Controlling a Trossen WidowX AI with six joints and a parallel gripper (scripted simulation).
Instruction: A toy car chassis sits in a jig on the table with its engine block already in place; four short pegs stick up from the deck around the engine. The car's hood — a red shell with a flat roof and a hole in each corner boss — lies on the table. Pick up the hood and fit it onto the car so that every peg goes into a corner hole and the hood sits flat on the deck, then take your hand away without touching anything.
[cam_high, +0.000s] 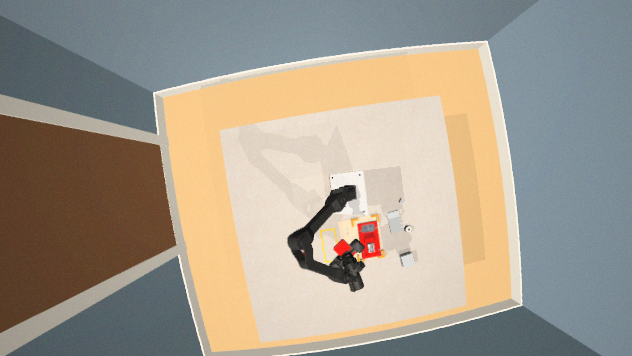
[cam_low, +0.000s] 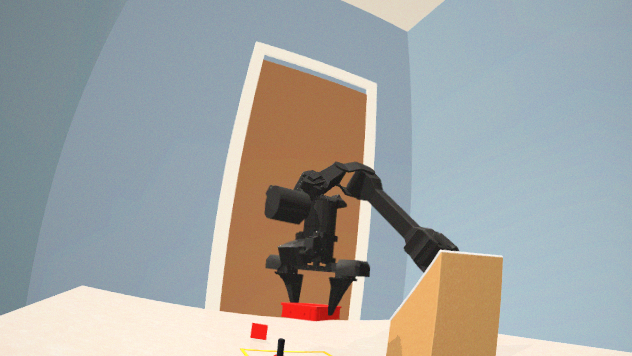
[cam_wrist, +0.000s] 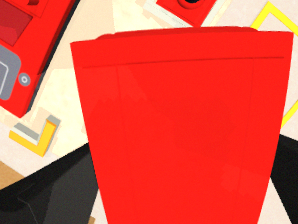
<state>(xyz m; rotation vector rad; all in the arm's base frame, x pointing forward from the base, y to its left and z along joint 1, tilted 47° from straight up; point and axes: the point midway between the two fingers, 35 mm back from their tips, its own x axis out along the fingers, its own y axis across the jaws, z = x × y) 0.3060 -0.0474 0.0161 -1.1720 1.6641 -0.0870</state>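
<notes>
The red hood (cam_high: 342, 247) (cam_low: 300, 311) (cam_wrist: 185, 110) is held above the table, roof side toward the wrist camera. My gripper (cam_low: 313, 308) is shut on it, with a dark finger at either side; in the wrist view the hood hides the fingertips. The red car chassis (cam_high: 364, 240) (cam_wrist: 42, 45) sits in the jig with yellow corner brackets (cam_wrist: 42, 145). In the top view it is just right of the hood, and in the wrist view at the upper left, turned relative to the hood. The pegs cannot be made out clearly. The hood's corner holes are hidden.
A yellow outline (cam_high: 321, 245) (cam_wrist: 295, 117) marks the table left of the chassis. Grey blocks (cam_high: 394, 223) (cam_high: 407, 259) and a small round part (cam_high: 409, 229) lie right of the jig. A black peg (cam_low: 281, 346) and a red square (cam_low: 259, 331) show in the exterior view.
</notes>
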